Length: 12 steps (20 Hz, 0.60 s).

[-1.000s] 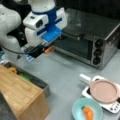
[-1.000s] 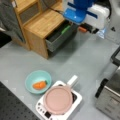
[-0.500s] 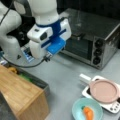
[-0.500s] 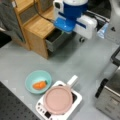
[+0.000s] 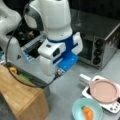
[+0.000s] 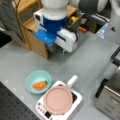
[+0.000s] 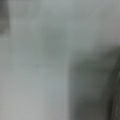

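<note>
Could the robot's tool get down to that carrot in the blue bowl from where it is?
Probably yes. The carrot lies uncovered in the open bowl, and only bare table separates it from the tool.

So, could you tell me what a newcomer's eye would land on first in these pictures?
First the big white arm with its blue-trimmed gripper, hanging over the grey table beside the wooden cabinet. Next, at a front view's bottom, the teal bowl with a carrot in it, next to a pink pan sitting on a small white cooker. A dark toaster oven stands behind in a front view.
</note>
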Motion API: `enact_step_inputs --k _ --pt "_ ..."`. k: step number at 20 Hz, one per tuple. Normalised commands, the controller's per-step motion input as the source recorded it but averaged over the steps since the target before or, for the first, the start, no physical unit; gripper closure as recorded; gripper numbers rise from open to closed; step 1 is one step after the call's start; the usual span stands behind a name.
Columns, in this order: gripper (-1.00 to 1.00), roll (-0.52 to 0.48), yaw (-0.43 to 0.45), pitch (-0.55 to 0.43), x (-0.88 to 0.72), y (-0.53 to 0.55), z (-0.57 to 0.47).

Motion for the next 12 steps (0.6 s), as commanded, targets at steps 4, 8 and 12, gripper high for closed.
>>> enact_step_inputs --k 4,8,12 --pt "-1.0 -0.123 0.222 0.171 0.92 -0.25 -0.12" --pt "-1.0 -0.085 0.176 0.158 0.69 -0.12 -0.08" --pt "-1.0 -0.074 0.132 0.135 0.4 -0.04 -0.02"
